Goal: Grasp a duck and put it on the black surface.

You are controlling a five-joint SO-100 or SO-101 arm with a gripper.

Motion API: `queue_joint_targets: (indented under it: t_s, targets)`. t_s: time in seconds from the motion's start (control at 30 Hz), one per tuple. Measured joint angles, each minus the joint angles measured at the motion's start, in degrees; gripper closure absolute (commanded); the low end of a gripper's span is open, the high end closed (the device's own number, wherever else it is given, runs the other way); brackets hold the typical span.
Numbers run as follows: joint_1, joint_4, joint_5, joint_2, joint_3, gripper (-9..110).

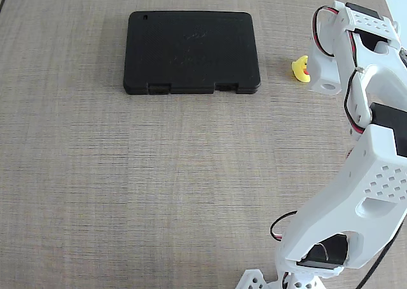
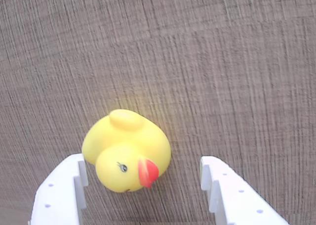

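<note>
The fixed view looks almost straight down from well above the counter (image 1: 127, 174), far enough back to hold the whole black surface (image 1: 191, 52) in its upper middle and the arm (image 1: 356, 174) along its right edge. The wrist view rides just behind the jaws and faces down at the counter from very close. Its frame is filled by woodgrain and the duck (image 2: 126, 151), with the two white jaw tips at the bottom edge. Both views share only the duck (image 1: 300, 69) and the counter patch around it, right of the black surface.
</note>
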Motion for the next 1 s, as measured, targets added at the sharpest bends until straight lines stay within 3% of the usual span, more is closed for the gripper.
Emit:
queue_joint_targets:
  t_s: [0.83, 1.0]
  targets:
    - [-2.1, 0.0, 0.0, -7.1, -7.1, 80]
    - [-2.1, 0.0, 0.0, -7.3, -7.1, 88]
